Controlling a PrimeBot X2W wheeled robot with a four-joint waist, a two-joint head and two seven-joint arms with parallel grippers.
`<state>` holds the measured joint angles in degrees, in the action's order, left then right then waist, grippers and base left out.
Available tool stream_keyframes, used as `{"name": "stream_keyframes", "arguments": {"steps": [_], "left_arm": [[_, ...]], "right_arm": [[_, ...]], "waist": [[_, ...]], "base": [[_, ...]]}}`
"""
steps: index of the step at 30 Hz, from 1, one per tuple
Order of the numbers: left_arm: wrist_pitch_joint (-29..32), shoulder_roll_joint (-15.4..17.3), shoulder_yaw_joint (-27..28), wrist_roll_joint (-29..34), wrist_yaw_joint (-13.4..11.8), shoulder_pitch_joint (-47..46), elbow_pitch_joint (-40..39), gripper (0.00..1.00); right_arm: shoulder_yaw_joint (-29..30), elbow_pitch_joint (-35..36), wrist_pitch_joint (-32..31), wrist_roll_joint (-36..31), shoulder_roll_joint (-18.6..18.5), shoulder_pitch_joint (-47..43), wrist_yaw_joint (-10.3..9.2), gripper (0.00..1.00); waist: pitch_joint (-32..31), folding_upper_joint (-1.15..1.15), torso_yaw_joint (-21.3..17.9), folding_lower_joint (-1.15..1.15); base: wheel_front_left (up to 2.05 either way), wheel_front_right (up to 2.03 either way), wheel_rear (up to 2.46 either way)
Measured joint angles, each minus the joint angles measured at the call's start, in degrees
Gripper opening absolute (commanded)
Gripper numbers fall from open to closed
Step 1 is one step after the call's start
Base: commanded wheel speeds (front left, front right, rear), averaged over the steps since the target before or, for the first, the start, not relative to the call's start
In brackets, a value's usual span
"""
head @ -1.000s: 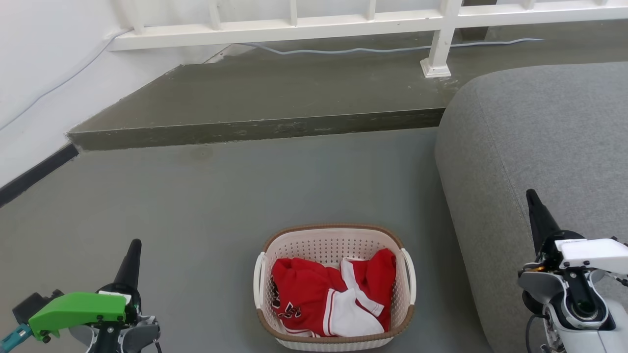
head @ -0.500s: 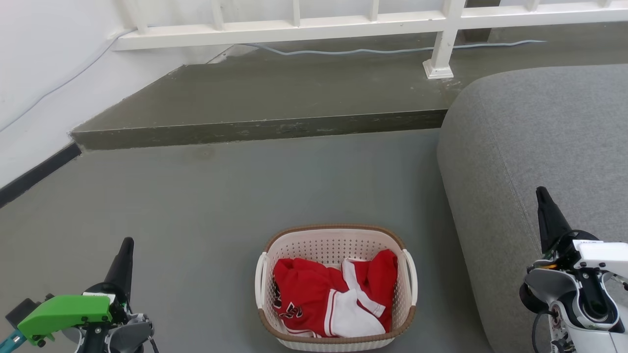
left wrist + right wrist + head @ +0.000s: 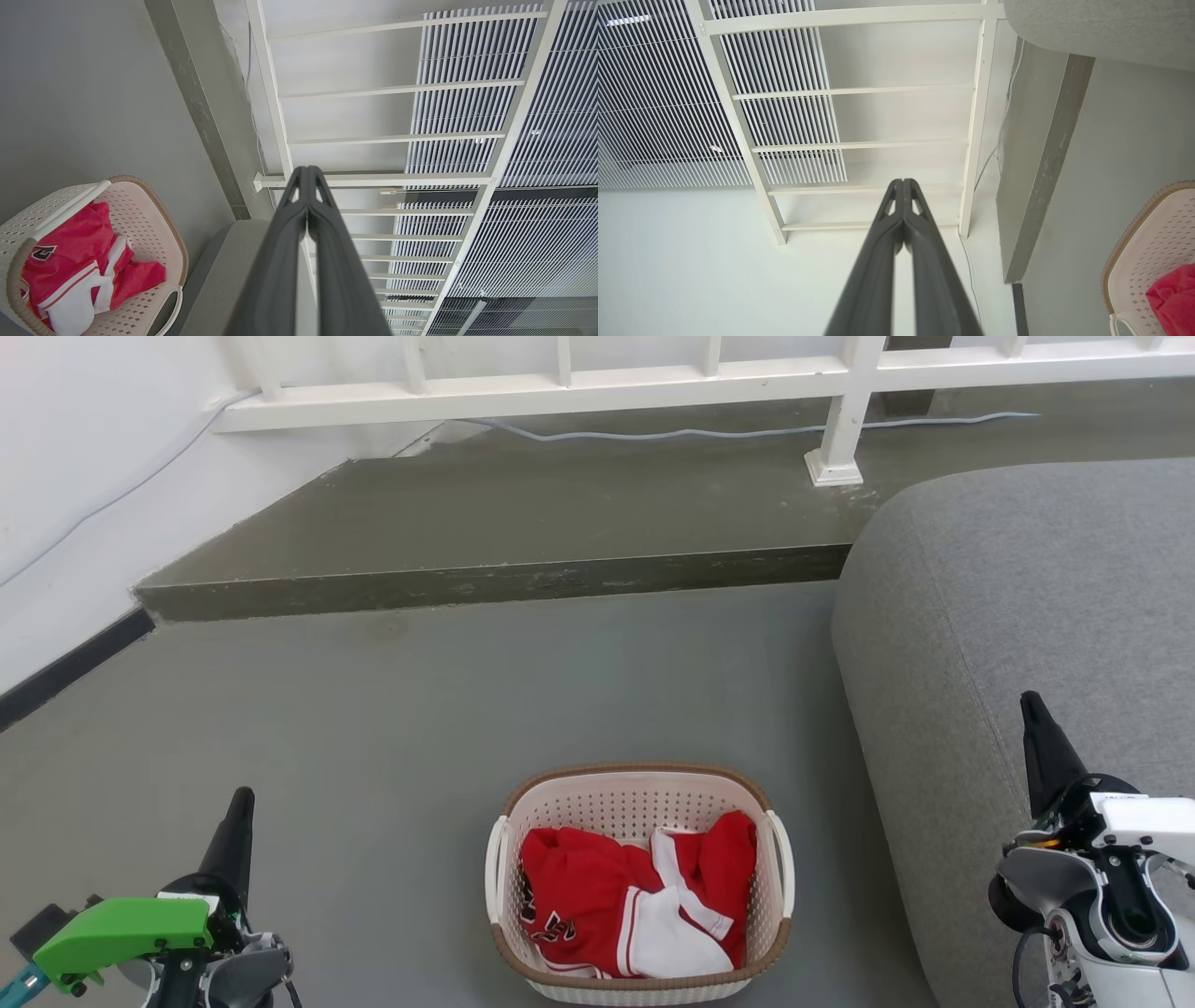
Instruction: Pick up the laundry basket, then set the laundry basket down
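Observation:
The laundry basket [image 3: 639, 801] stands on the grey floor at the bottom centre of the head view, cream-white and perforated, with a brown rim and white loop handles on both sides. Red and white clothes lie inside it. My left gripper [image 3: 241, 800] is shut and empty, well to the basket's left. My right gripper [image 3: 1029, 702] is shut and empty too, off to the basket's right, in front of the grey sofa. The left wrist view has the basket [image 3: 145, 219] at its lower left beside the left gripper [image 3: 307, 170]. In the right wrist view the basket [image 3: 1153, 228] sits at the lower right, apart from the right gripper [image 3: 903, 181].
A grey sofa [image 3: 1027, 597] fills the right side, close to the basket. A raised concrete step [image 3: 485, 581] crosses the floor ahead, with a white railing [image 3: 653, 383] and a cable behind it. A white wall [image 3: 65, 476] bounds the left.
Since one second ago the whole head view has shifted slightly, and both grippers sit a little further out toward the edges. Nothing differs from half a second ago.

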<state>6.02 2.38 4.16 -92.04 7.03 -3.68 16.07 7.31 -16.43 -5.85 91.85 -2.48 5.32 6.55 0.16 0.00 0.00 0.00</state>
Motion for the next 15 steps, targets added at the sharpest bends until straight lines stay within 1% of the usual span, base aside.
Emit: {"name": "stream_keyframes", "arguments": {"steps": [15], "left_arm": [[0.0,0.0,0.0,0.0,0.0,0.0,0.0,0.0]], "right_arm": [[0.0,0.0,0.0,0.0,0.0,0.0,0.0,0.0]], "waist": [[0.0,0.0,0.0,0.0]], "base": [[0.0,0.0,0.0]]}}
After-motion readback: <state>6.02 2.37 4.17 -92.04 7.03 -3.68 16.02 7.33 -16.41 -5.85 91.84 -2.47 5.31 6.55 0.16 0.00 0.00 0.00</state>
